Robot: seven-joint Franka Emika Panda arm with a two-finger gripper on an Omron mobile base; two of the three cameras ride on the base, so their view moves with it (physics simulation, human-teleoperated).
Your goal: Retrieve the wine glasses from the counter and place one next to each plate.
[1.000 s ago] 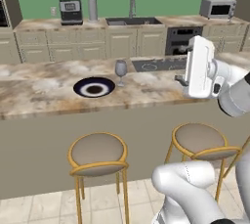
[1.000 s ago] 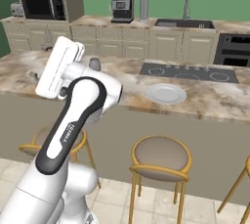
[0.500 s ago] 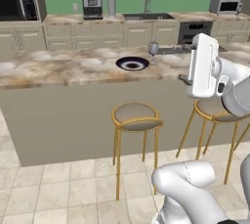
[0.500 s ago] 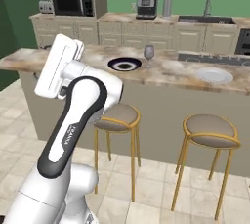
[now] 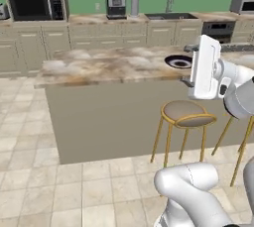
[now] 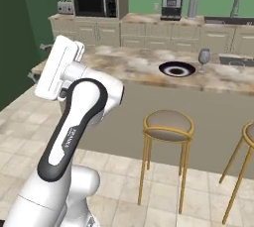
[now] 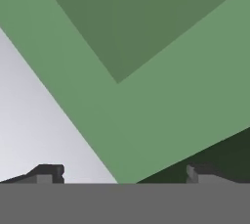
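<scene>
One wine glass point(image 6: 204, 56) already stands on the island top point(image 6: 129, 65), just beside the black plate point(image 6: 177, 69) with the white ring, on its right in the right base view. That pairing looks done.

The gripper point(image 7: 122, 171) is wide open and holds nothing; its two fingertips point(image 7: 49, 171) stand far apart, aimed at green wall and a pale surface (no object between them). The arm is folded up high, hand raised off the island's near edge.

Left to do, as far as the frames show: the second glass and the pale plate. Neither can be made out here, so their positions can't be given. The back counter point(image 5: 99, 19) carries a microwave point(image 5: 33, 5), a coffee machine point(image 5: 116, 7) and a pale cylinder point(image 5: 134, 5); no stemmed glass is resolvable on it at this range.

In the left base view the black plate point(image 5: 177, 62) sits partly behind the hand. Two gold-legged stools point(image 6: 167, 127) stand in front of the island.

Judgement: roughly halfway, empty-handed, with one fetch-and-place remaining.
</scene>
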